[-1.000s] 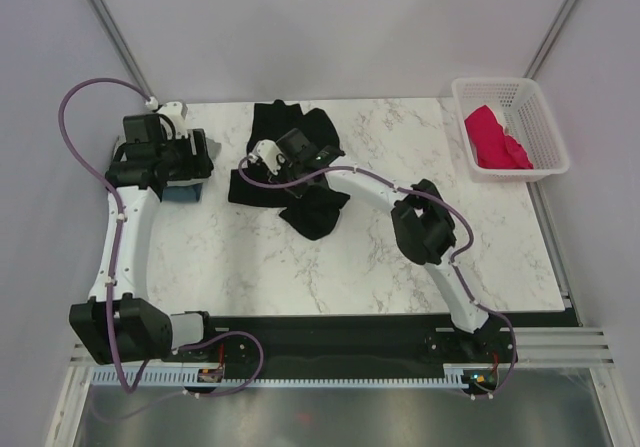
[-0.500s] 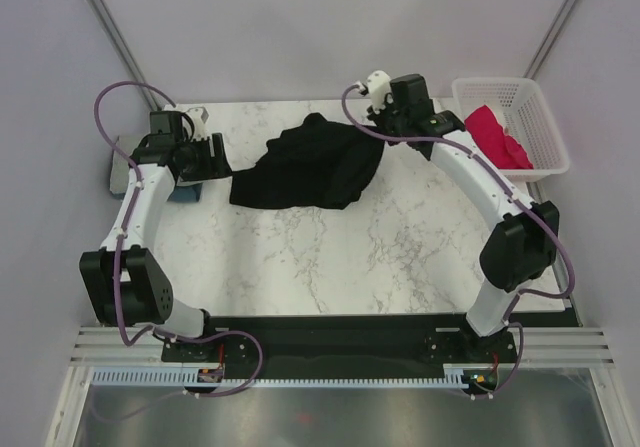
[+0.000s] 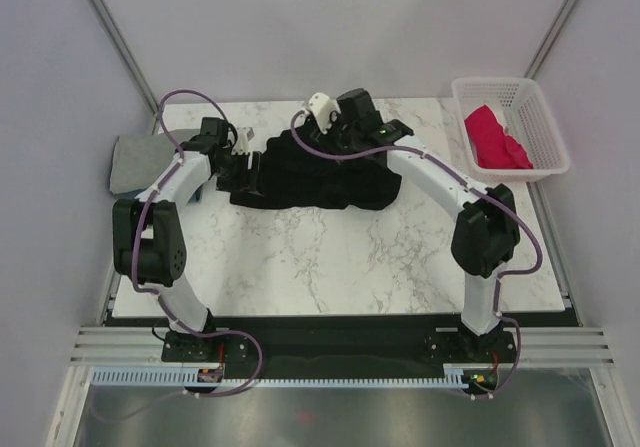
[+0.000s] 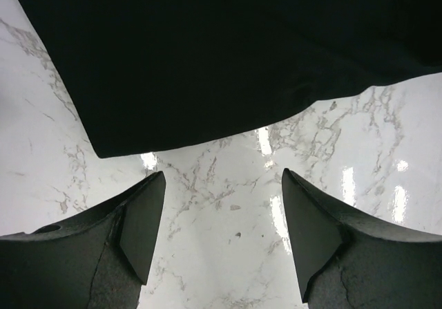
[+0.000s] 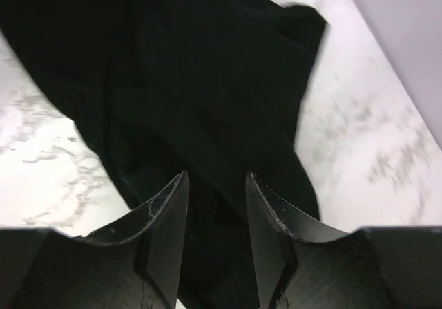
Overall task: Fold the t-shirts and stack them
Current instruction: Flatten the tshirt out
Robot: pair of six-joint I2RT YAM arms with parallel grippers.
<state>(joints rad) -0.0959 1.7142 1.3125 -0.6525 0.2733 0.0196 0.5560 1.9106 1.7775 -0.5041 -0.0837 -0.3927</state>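
Jaws parted on both arms: left jaws empty over bare table [image 4: 228, 219] beside the black t-shirt [image 3: 300, 182] edge; right jaws high over its crumpled cloth.

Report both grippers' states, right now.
Left gripper: open, empty, over the bare table at the edge of the black t-shirt.
Right gripper: open, fingers apart above the black t-shirt, not gripping it.

A white marble desk [image 3: 330, 257] carries 3 things. A black t-shirt [image 3: 320, 182] lies rumpled across its far middle, a grey t-shirt [image 3: 135, 162] lies flat at the left edge, and a white lattice basket [image 3: 548, 137] stands at the far right corner.
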